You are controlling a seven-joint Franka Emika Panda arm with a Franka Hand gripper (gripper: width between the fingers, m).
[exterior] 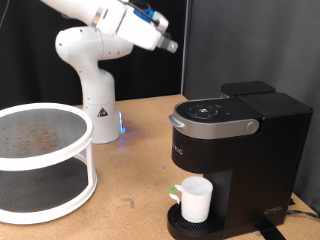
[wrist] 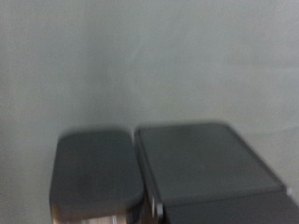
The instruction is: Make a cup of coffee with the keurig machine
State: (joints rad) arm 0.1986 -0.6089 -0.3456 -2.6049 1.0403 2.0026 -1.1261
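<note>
The black keurig machine (exterior: 235,130) stands at the exterior view's right with its grey lid handle down. The small white cup (exterior: 196,200) stands upright on the round drip tray (exterior: 176,226) under the spout. The cup's handle is partly green. My gripper (exterior: 169,45) is high in the air, above and to the left of the machine, touching nothing. In the blurred wrist view two dark flat tops of the machine (wrist: 201,163) show from above; no fingers show there.
A white round two-tier stand (exterior: 50,150) fills the exterior view's left. The white arm base (exterior: 95,95) stands at the back on the wooden table (exterior: 140,160). A dark curtain hangs behind.
</note>
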